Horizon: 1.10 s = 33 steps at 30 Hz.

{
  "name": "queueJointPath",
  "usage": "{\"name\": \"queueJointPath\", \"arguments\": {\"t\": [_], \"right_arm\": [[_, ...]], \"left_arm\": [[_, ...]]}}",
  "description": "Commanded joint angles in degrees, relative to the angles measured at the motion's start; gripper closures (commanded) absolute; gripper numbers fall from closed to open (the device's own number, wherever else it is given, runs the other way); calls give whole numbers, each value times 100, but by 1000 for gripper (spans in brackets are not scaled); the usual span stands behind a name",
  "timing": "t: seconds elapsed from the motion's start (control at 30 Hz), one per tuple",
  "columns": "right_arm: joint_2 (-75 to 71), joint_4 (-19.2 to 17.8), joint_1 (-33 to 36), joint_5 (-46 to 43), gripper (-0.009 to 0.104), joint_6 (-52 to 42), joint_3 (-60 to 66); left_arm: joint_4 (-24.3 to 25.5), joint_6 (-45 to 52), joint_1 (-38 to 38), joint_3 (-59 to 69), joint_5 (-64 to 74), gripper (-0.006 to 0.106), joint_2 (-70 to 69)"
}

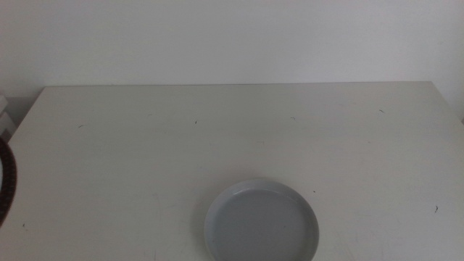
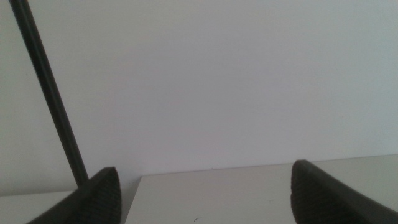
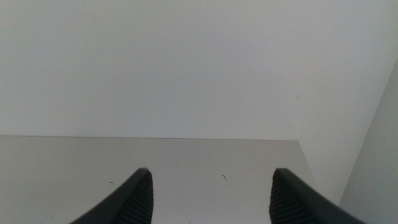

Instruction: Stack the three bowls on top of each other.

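A light grey-blue bowl (image 1: pixel 261 221) sits on the white table (image 1: pixel 217 123) at the front centre, its near rim cut off by the picture's bottom edge. It looks empty inside. The pale mint green bowl and the white bowl are out of view or hidden. Only a bit of my left arm shows in the middle view. My left gripper (image 2: pixel 205 177) is open and empty, raised and facing the wall over the table's edge. My right gripper (image 3: pixel 214 177) is half open and empty, also raised, with bare table beyond it.
A dark curved bit of my left arm pokes in at the table's left edge, with a white thing (image 1: pixel 3 119) behind it. A thin dark pole (image 2: pixel 53 99) stands against the wall in the left wrist view. A white wall backs the table.
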Motion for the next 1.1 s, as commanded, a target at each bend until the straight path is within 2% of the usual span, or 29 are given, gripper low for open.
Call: {"name": "queueJointPath", "arguments": {"t": [0.0,0.17,0.33,0.7,1.0,1.07], "right_arm": [[-15,2,12,-431,47,-33,-133],[-130,-59,0,-671,47,-33,146],[-680,-668,5,-1210,47,-33,1183],[-2787,-669,139,-992,47,-33,2915],[-3994,-669,160,-919,47,-33,3686],[-4221,-669,160,-637,47,-33,3697]], "left_arm": [[-121,-32,-28,-156,-372,-4,37],[-122,-32,-18,-156,-333,-4,-48],[-115,-32,-18,202,-456,-4,-622],[-115,-32,-23,2443,-452,-4,-2709],[-122,-32,-28,3100,-361,-4,-2693],[-122,-32,-28,3102,-447,-4,-2693]]}}
